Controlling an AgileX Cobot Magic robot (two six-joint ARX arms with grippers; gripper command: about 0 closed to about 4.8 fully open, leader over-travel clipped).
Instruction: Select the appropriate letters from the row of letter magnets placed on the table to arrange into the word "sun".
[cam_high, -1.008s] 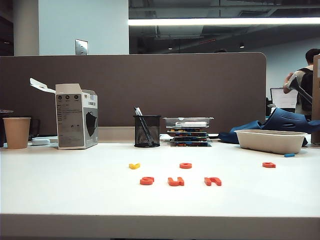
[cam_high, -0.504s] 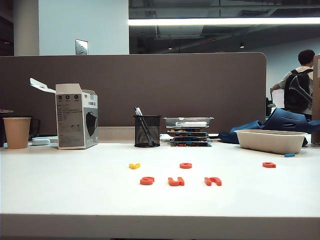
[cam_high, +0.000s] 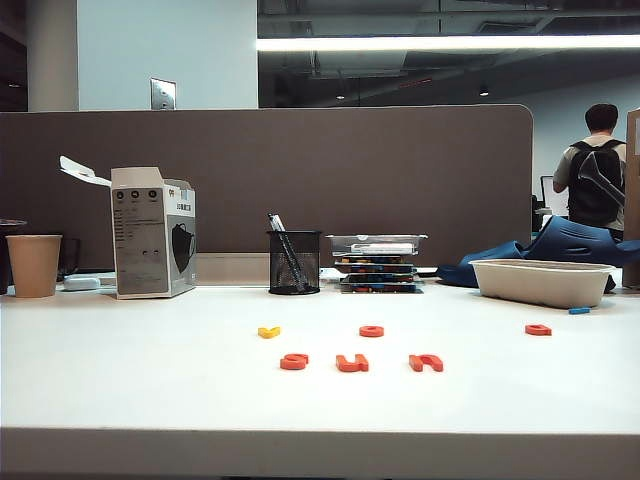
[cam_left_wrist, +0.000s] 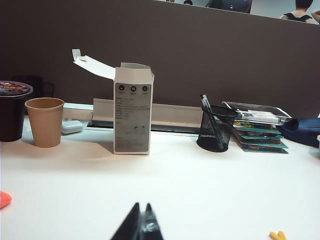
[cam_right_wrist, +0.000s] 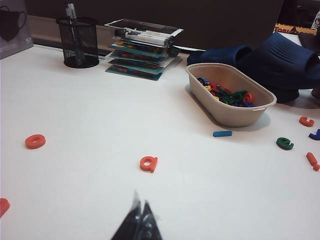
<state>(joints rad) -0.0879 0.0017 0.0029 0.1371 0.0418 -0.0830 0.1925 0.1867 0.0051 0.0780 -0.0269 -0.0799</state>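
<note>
You see a wide white bench backed by a brown-grey partition panel. Near its front edge three orange-red letter magnets lie flat in a line: s, u and n, each apart from the next, reading "sun". Just behind them lie a yellow letter, a round orange-red letter and, well off to the right, another orange-red letter.

Neither arm shows in the exterior view. In the left wrist view, the left gripper hangs above bare bench with its jaws closed on nothing. In the right wrist view, the right gripper likewise has its jaws pressed together and empty, near an orange-red "a".

At the back stand a paper cup, an opened white carton, a black mesh pen cup, a stack of trays and a beige tub of mixed coloured letters.
</note>
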